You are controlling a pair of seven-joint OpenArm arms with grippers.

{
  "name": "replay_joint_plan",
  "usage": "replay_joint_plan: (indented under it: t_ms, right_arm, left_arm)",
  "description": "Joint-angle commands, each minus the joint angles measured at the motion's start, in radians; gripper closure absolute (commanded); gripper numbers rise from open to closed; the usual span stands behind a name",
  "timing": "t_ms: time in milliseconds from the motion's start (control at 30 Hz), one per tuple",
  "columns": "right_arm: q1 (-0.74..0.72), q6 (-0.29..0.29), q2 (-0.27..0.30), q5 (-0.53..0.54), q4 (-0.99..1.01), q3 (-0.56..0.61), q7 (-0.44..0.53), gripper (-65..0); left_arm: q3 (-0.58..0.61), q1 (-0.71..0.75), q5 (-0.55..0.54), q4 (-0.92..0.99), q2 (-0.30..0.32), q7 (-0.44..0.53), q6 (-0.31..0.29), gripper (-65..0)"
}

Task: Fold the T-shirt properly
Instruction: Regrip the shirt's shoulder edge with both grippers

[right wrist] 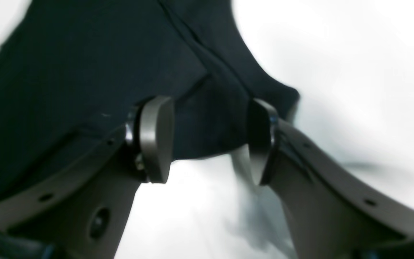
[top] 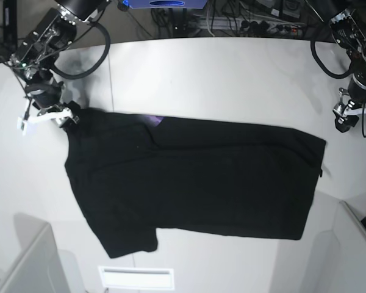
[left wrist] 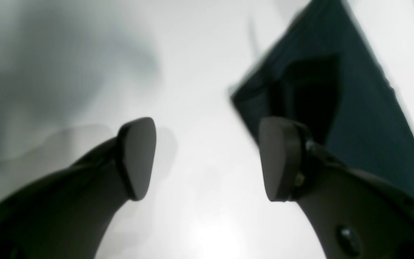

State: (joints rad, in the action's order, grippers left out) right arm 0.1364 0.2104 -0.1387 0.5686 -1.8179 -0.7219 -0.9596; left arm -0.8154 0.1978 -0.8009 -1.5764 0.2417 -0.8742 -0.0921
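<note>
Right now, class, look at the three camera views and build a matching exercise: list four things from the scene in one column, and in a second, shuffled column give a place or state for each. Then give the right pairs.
Column one
1. large black cloth T-shirt
2. left gripper
3. right gripper
4. small purple patch of print

Column two
A. open, over bare white table, clear of the cloth
B. peeking out at the shirt's far edge
C. spread flat across the table
D. open, its pads well above a cloth corner

Pairs: 1-C, 2-A, 3-D, 4-B
</note>
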Motion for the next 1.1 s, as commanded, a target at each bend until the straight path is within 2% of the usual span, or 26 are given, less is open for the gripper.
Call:
replay_joint_plan:
  t_ms: [0,133,367,533,633,900,1067]
  right_arm:
    - [0.001,-0.001,0.0,0.032,0.016,-0.026,0.011,-30.8]
    - [-0.002,-0.001,0.001,0.069,0.134,-0.084,0.011,-30.8]
    - [-0.002,0.002,0.004,0.066,0.2,-0.083,0.011,-31.2]
    - [-0.022,0.004,0.006,0.064,0.24,-0.081,0.047,-31.4]
    - [-0.034,0.004,0.024,0.064,0.272,-0.078,0.044,-31.4]
    - [-0.031,0.002,0.058,0.064,0.303,0.012,0.05,-31.1]
    - [-0.031,0.002,0.077,0.063,0.304,0.069,0.052,-30.8]
  left_arm:
    - [-0.003,0.002,-0.016,-0.022,0.018,0.017,-0.038,-43.4]
    - [-0.003,0.044,-0.015,-0.019,0.014,0.019,-0.093,-43.3]
    - [-0.003,0.045,-0.013,0.023,0.014,0.019,-0.094,-43.3]
    - [0.008,0.033,-0.013,0.023,0.015,0.019,-0.094,-43.3]
    - [0.009,-0.001,-0.008,0.035,0.014,0.019,-0.093,-43.3]
    - [0.009,-0.116,0.116,0.159,0.0,0.016,-0.093,-43.3]
    - [0.011,-0.191,0.127,0.258,0.0,0.016,-0.093,-43.3]
